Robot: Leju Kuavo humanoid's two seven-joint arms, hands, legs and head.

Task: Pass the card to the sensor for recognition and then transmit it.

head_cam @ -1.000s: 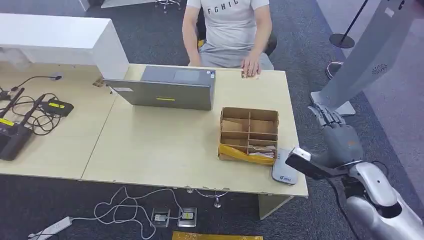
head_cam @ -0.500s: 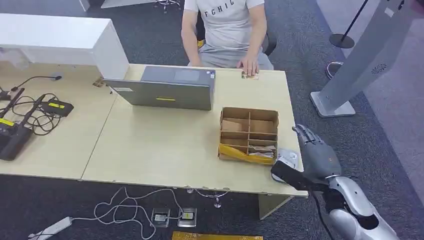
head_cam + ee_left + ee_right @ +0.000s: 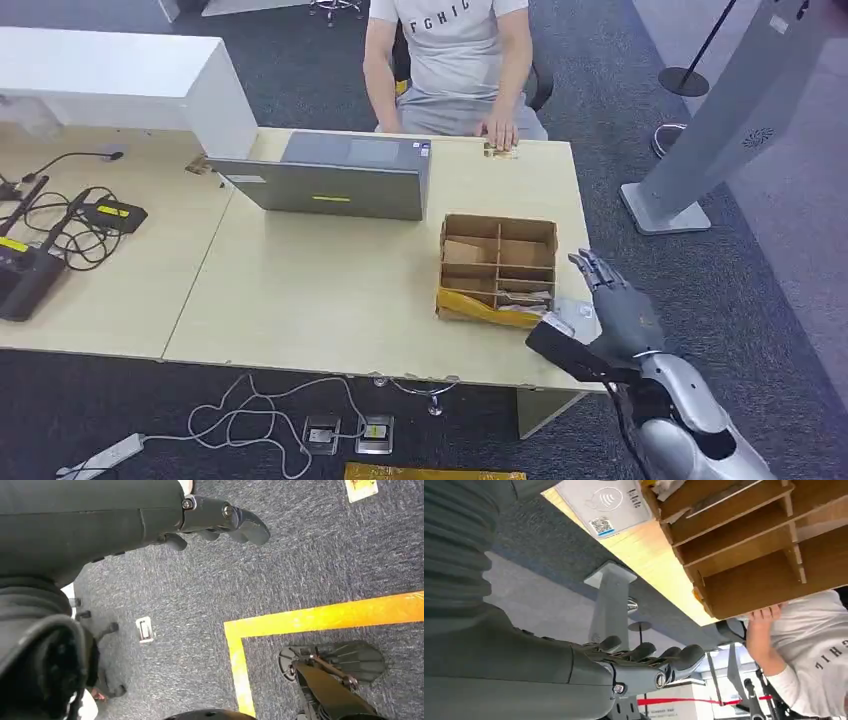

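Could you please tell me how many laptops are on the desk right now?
1: a grey laptop sits at the far side of the desk, in front of the seated person, left of the cardboard box. None seems hidden.

A grey open laptop (image 3: 335,177) with a yellow sticker lay on the light wooden desk (image 3: 320,290), near its far edge. A white rectangular box-like unit (image 3: 120,80) stood at the desk's far left. Black devices with tangled black cables (image 3: 60,235) sat at the left end. A person in a pale grey printed T-shirt (image 3: 455,55) sat behind the desk, one hand (image 3: 498,130) resting on its far edge. On the dark grey carpet (image 3: 260,40), a white power strip (image 3: 100,458) and white cables (image 3: 255,410) lay beneath the near edge. A slanted grey metal stand (image 3: 730,110) rose at the right. A yellow tape line (image 3: 320,617) crossed the carpet.
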